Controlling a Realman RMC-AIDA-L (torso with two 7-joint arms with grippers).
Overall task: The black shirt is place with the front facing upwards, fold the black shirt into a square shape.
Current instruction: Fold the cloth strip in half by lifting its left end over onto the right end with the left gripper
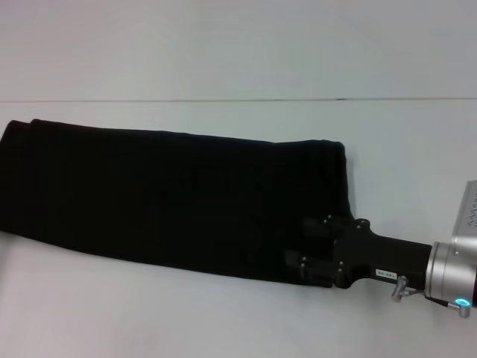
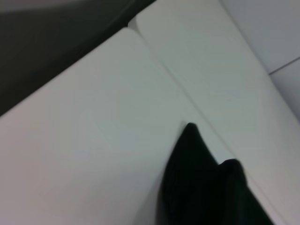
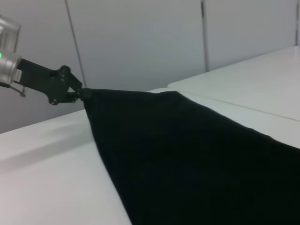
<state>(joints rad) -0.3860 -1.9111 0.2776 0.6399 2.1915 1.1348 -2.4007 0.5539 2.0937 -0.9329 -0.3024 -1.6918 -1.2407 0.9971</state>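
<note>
While the black shirt lay folded into a long band across the white counter, the right gripper rested on its near right corner, apparently pinching the cloth. Farther off, in the right wrist view, the left gripper clamped the shirt's far corner.

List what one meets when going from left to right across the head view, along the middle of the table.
Long folded black cloth shirt → black right gripper on the shirt's right end → its silver wrist.
</note>
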